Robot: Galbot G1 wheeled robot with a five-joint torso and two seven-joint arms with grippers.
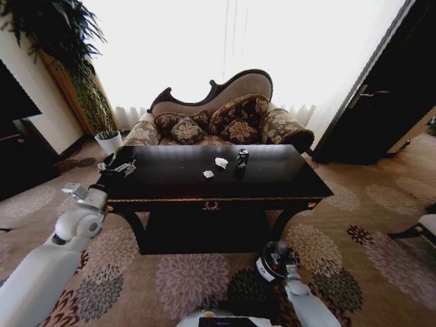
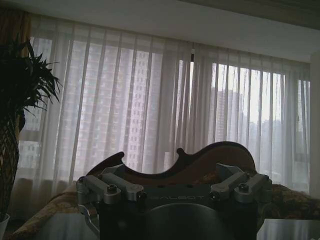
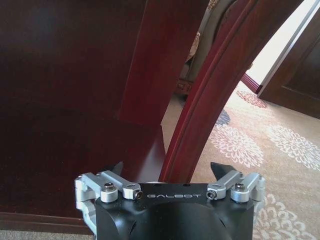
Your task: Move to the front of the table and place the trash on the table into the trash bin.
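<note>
Left claw (image 1: 117, 165) at the left of the head view, raised over the left end of the counter (image 1: 170, 180); its fingers are spread apart and grip nothing, and in the left wrist view the same claw (image 2: 175, 192) points toward a sofa back (image 2: 200, 162) and sheer curtains (image 2: 150, 100). Right claw (image 1: 274, 261) low in the lower right of the head view, near the carpet (image 1: 368, 231) by the counter's right front leg (image 1: 283, 221); in the right wrist view this claw (image 3: 170, 172) shows two finger tips set apart, empty, facing the dark lower shelf (image 3: 60, 150) and the curved leg (image 3: 210, 100). The counter, dark and glossy, fills the middle of the head view, with a small gold ornament (image 1: 211, 205) at its front centre. The trash lies near the counter's middle: two crumpled white paper scraps (image 1: 221, 162), one just in front and left of the other, and a small dark can (image 1: 242, 159) upright just to their right, apart from both claws. A patterned sofa (image 1: 225, 119) with cushions stands behind the counter at upper centre; a tall plant (image 1: 61, 41) and a white pot (image 1: 109, 142) occupy the upper left. A white label (image 1: 264, 268) shows just beside the right claw; it is on a round dark container on the carpet.
</note>
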